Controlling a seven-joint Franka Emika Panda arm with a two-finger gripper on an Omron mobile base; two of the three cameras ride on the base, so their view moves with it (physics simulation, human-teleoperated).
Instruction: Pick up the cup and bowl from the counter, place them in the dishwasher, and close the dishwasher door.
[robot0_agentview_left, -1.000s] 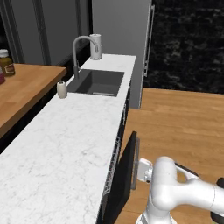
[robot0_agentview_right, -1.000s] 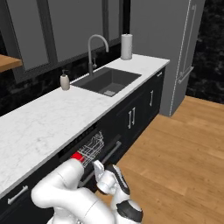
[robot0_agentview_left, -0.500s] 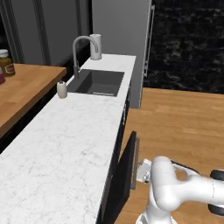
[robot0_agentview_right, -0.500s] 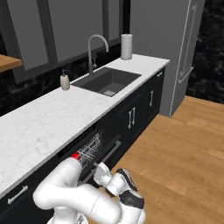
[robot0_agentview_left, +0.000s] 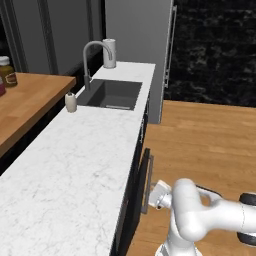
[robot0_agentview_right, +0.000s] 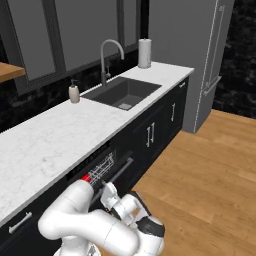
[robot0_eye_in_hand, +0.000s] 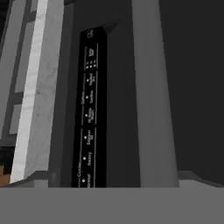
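The dishwasher door (robot0_agentview_left: 142, 186) stands almost upright, only a narrow gap away from the dark front under the white marble counter (robot0_agentview_left: 75, 175). My gripper (robot0_agentview_left: 161, 195) is low down against the door's outer face by its silver handle (robot0_agentview_left: 149, 182), and it is open with nothing in it. Seen from the right, the gripper (robot0_agentview_right: 109, 192) is just below the gap, where the wire rack (robot0_agentview_right: 101, 167) and the red cup (robot0_agentview_right: 86, 177) show. The hand view looks along the door's black control strip (robot0_eye_in_hand: 89, 109), with its fingertips (robot0_eye_in_hand: 38, 177) spread wide. The bowl is hidden.
A sink (robot0_agentview_left: 112, 94) with a faucet (robot0_agentview_left: 92, 52), a soap bottle (robot0_agentview_left: 71, 102) and a paper towel roll (robot0_agentview_left: 109, 53) occupy the counter's far end. A wooden shelf (robot0_agentview_left: 27, 100) runs along the left. A tall grey fridge (robot0_agentview_right: 200, 60) and open wood floor (robot0_agentview_left: 210, 140) lie to the right.
The dishwasher door has swung up from a clear tilt to nearly shut. My hand has followed it toward the cabinets, and less of the rack and cup shows now.
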